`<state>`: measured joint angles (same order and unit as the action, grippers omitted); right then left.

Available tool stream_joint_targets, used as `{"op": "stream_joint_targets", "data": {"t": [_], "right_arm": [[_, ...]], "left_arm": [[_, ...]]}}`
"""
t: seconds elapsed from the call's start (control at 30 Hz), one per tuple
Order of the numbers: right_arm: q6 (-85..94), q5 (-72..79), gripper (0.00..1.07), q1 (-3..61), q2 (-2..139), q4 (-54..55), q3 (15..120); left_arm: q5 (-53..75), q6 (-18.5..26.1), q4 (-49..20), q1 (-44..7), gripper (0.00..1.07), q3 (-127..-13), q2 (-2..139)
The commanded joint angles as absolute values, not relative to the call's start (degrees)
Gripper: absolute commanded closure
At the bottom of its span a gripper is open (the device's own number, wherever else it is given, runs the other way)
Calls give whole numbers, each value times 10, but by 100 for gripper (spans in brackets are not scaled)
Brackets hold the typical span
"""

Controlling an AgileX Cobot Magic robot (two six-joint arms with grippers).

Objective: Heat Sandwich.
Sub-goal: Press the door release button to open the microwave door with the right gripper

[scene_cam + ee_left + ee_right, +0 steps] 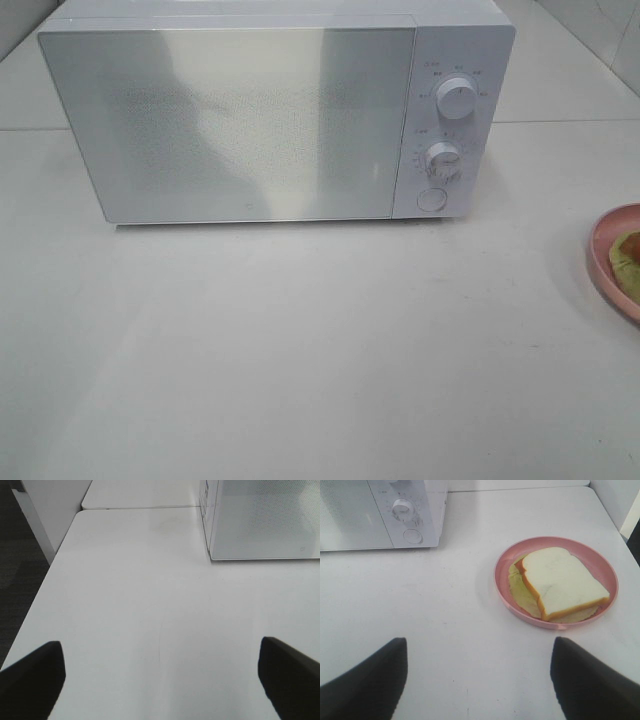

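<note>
Sandwich of white bread slices, with pale green lettuce showing beneath them, lies on a round pink plate. The plate rests on the white tabletop, well to the right of a white box-shaped microwave oven and forward of its front face. From the high camera only the plate's left part shows, cut off by the picture's edge. The microwave's door is shut. On its right-hand panel an upper knob, a lower knob and a round button sit one below another. The right gripper is in front of the microwave's panel side, short of the plate. Its dark jaws are released and spread wide, with only bare tabletop between them. The left gripper is off the microwave's left front corner, its jaws likewise spread wide and grasping nothing.
</note>
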<state>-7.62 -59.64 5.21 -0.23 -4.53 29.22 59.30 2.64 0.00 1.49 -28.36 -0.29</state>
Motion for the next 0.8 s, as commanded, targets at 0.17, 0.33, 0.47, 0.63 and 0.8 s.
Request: {"op": "stream_joint_targets", "data": {"t": [0.17,0.33,0.47,0.63,0.8], "right_arm": [[-78,-591,31,48,-17,-45,295],[-77,-572,31,48,7,-45,313],[-77,-530,31,48,62,-45,321],[-77,-484,31,48,121,-45,321],[-77,-445,31,48,164,-45,321]], "left_arm": [[589,22,-5,15,3,-282,-18],[589,22,-5,15,3,-282,-18],[589,22,-5,15,3,-282,-18],[589,22,-5,15,3,-282,-18],[589,22,-5,15,3,-282,-18]]}}
